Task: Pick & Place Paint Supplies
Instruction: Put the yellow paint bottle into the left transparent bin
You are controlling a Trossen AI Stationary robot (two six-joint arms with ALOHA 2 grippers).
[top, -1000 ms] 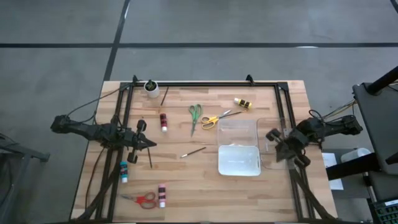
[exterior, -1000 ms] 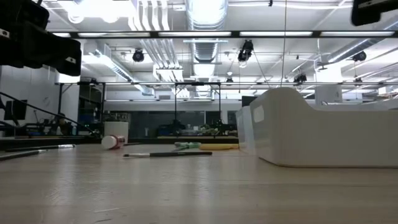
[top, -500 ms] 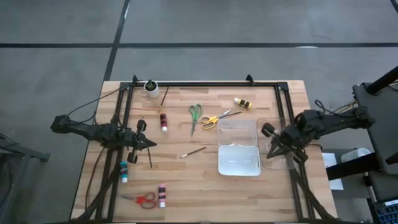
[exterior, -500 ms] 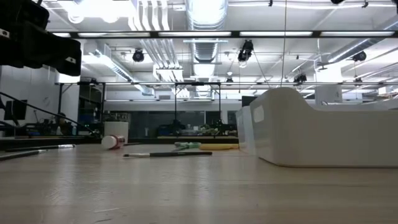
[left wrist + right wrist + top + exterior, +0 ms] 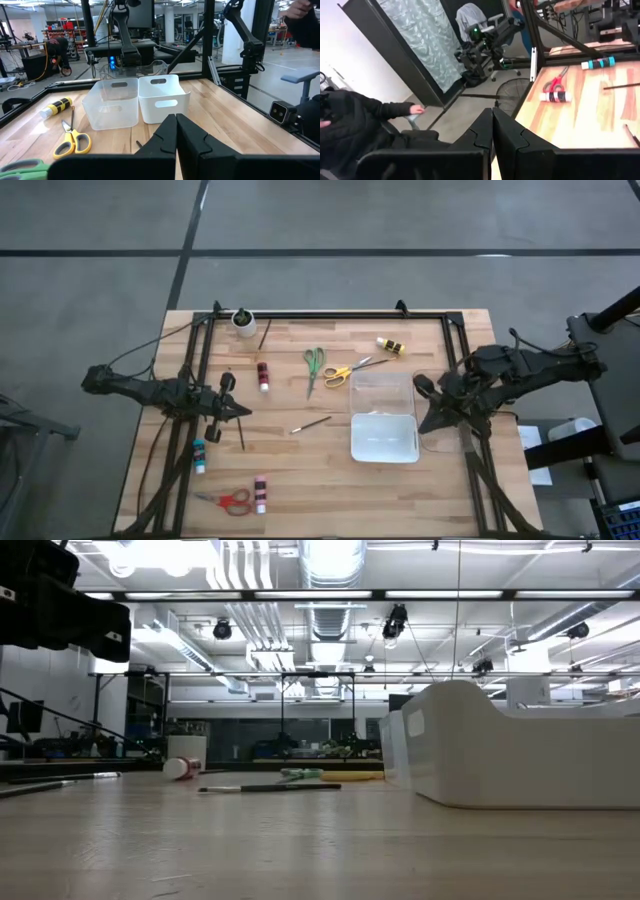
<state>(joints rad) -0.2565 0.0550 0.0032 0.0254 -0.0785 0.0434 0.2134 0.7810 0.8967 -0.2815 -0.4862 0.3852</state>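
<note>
Supplies scattered across bench, none binned: green scissors, yellow scissors, brush left of white tray. Right gripper, fingers pressed together, empty, well above the bins, rising. Left gripper likewise closed, empty.

Looks like a robotics lab in a big open industrial space. Exposed ducts and strip lights run across the ceiling, the floor is bare concrete, and black metal rigs stand all around. A person in dark clothes sits beside the wooden table.
</note>
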